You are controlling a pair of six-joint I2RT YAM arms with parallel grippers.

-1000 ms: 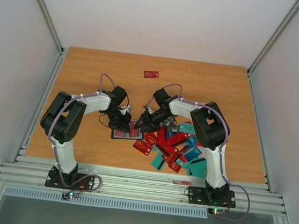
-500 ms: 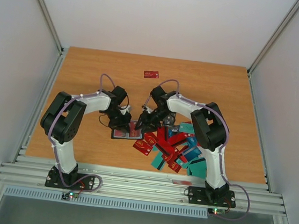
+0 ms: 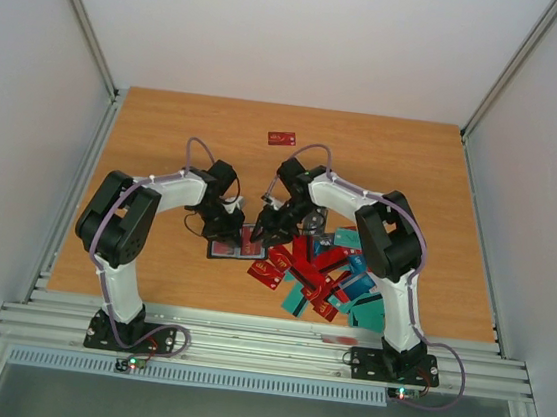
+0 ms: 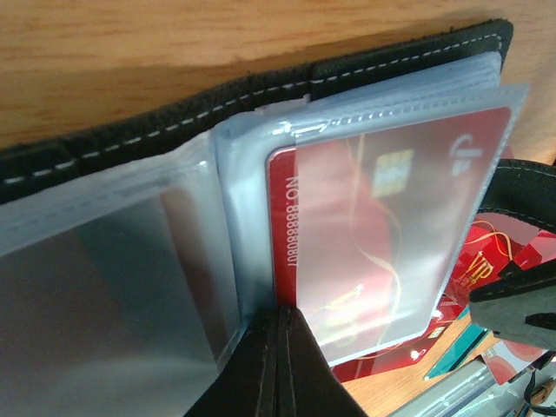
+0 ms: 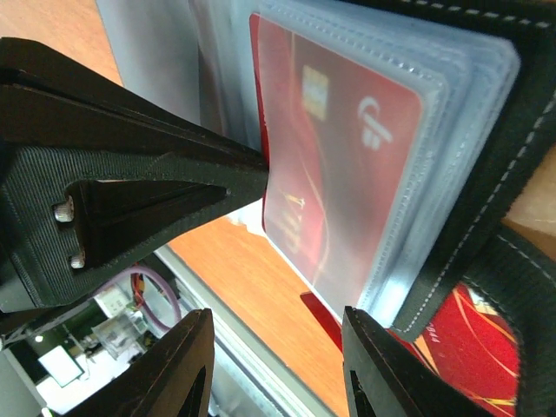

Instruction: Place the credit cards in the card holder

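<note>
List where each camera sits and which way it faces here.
Top external: above and behind the robot, looking down on the table; left arm and right arm show whole.
Left wrist: on the left arm, close on the open card holder; left pincer at bottom, shut.
Right wrist: on the right arm, close on that holder; right pincer at bottom, open.
Both wrist views share the sleeved red card and the left pincer.

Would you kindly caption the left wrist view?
Left gripper pinching a clear sleeve of the open card holder, red credit card inside.
</note>
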